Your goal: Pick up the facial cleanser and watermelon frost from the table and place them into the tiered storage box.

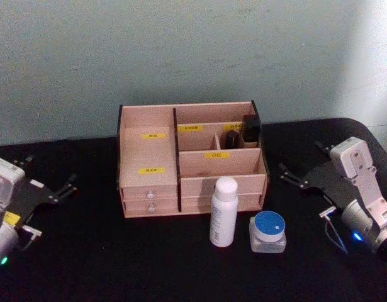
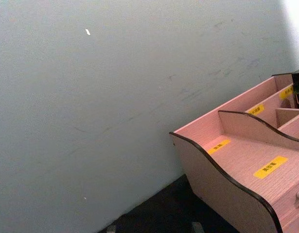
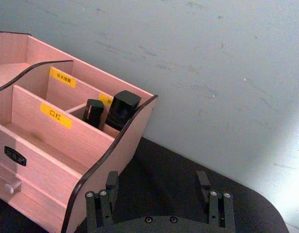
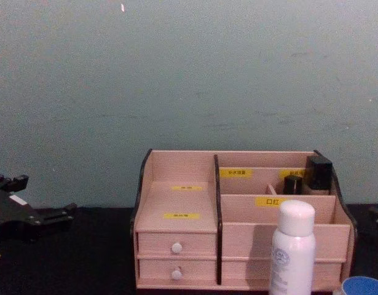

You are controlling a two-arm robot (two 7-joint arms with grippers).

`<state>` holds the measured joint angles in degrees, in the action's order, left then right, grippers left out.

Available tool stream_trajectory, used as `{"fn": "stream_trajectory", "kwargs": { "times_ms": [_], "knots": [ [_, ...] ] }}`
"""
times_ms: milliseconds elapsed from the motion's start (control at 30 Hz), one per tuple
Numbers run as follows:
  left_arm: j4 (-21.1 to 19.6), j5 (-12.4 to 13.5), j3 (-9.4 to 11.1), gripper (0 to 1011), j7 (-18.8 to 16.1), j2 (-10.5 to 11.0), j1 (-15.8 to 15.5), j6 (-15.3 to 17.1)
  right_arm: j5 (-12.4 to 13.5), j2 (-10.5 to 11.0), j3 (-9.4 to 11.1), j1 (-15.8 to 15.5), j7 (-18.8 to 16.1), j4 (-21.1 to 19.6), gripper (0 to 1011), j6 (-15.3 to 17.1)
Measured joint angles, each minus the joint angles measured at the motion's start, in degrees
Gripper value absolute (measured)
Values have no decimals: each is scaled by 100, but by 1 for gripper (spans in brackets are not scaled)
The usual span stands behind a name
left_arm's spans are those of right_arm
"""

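The facial cleanser (image 1: pixel 223 211), a white bottle, stands upright on the black table just in front of the tiered storage box (image 1: pixel 149 141); its top also rises in the chest view (image 4: pixel 292 246). To its right sits the watermelon frost (image 1: pixel 269 231), a small clear jar with a blue lid (image 4: pixel 362 287). My left gripper (image 1: pixel 50 173) hovers open and empty at the table's left, well away from the box. At the right, my right gripper (image 1: pixel 301 158) is open and empty too, its two fingers spread in the right wrist view (image 3: pixel 157 182) beside the box's right wall (image 3: pixel 115 145).
Two dark small containers (image 1: pixel 251 129) (image 1: pixel 233 138) stand in the box's back right compartment. The box has two white-knobbed drawers (image 4: pixel 175 247) at its lower left. A grey-green wall (image 1: pixel 193 56) rises right behind the box. Bare black tabletop (image 1: pixel 117 251) lies on both sides.
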<state>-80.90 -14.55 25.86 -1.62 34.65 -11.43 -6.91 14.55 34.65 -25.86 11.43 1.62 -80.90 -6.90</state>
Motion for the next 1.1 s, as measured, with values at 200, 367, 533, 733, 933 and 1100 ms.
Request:
{"fn": "stream_trajectory", "kwargs": {
  "times_ms": [200, 367, 533, 733, 933, 1100],
  "knots": [
    [0, 0, 0, 1001, 0, 0, 0, 0, 0, 0, 0, 0, 0, 0, 1000, 0],
    [0, 0, 0, 1001, 0, 0, 0, 0, 0, 0, 0, 0, 0, 0, 1000, 0],
    [0, 0, 0, 1001, 0, 0, 0, 0, 0, 0, 0, 0, 0, 0, 1000, 0],
    [0, 0, 0, 1001, 0, 0, 0, 0, 0, 0, 0, 0, 0, 0, 1000, 0],
    [0, 0, 0, 1001, 0, 0, 0, 0, 0, 0, 0, 0, 0, 0, 1000, 0],
    [0, 0, 0, 1001, 0, 0, 0, 0, 0, 0, 0, 0, 0, 0, 1000, 0]
  ]
}}
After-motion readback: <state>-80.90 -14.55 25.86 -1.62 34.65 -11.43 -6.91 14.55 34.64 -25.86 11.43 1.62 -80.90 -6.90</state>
